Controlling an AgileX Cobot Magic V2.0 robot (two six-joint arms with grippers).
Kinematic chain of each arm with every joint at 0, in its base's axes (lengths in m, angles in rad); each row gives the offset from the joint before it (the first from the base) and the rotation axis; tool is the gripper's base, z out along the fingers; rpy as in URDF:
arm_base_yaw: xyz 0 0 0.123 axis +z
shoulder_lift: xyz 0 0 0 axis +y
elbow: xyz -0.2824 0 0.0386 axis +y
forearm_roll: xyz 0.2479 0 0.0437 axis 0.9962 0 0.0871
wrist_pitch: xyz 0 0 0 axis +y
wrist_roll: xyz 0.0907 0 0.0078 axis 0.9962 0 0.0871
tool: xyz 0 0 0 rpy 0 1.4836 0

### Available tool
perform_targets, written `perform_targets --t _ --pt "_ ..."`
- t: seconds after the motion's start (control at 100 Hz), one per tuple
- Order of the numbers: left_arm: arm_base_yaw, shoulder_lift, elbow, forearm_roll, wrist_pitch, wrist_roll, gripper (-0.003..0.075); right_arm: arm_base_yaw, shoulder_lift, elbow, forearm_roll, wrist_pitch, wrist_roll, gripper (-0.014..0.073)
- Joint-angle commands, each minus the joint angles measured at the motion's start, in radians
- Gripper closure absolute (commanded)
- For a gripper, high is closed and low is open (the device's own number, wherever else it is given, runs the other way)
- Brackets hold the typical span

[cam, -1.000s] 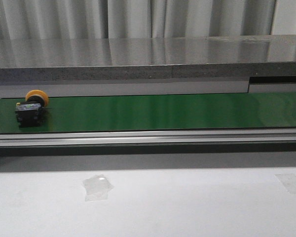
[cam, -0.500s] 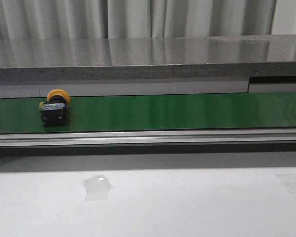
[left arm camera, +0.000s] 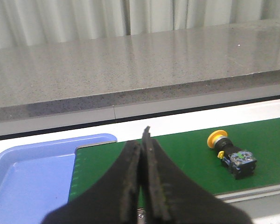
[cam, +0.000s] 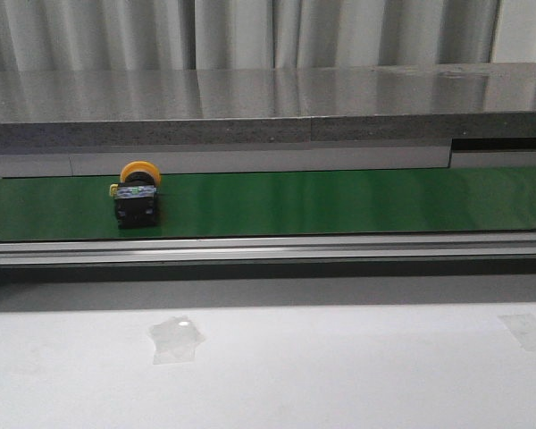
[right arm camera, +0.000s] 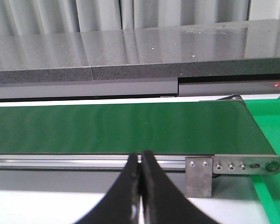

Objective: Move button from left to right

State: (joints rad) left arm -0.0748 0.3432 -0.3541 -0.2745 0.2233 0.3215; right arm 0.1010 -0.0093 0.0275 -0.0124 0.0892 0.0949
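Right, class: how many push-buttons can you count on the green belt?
1. The button lies on the green belt's left part, cap toward the back wall; none shows elsewhere.

We see the button [cam: 136, 191], orange-yellow capped with a black body, on the plain green belt [cam: 339, 202]; beyond the belt, a speckled grey counter [cam: 250, 107]; a blue tray [left arm camera: 32, 172] at the belt's end.

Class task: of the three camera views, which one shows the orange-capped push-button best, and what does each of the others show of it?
The left wrist view shows the button best: it looks largest there, with cap, collar and black body distinct on the green belt. The front view shows it smaller, on the belt's left part. The right wrist view shows no button.
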Motion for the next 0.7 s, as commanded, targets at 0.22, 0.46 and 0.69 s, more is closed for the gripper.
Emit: perform_targets --t 0.22,0.46,0.69 --pt "-0.009 0.007 -0.028 -0.014 -0.077 -0.011 0.0740 0.003 -0.020 -0.044 0.002 -0.167 -0.003 0.0662" --pt "-0.009 0.007 -0.028 -0.014 -0.077 -0.011 0.0740 0.003 0.058 -0.226 0.003 0.010 -0.003 0.0662" --pt "-0.009 0.007 -0.028 -0.014 -0.077 -0.011 0.0740 0.003 0.310 -0.510 0.003 0.331 -0.003 0.0662"
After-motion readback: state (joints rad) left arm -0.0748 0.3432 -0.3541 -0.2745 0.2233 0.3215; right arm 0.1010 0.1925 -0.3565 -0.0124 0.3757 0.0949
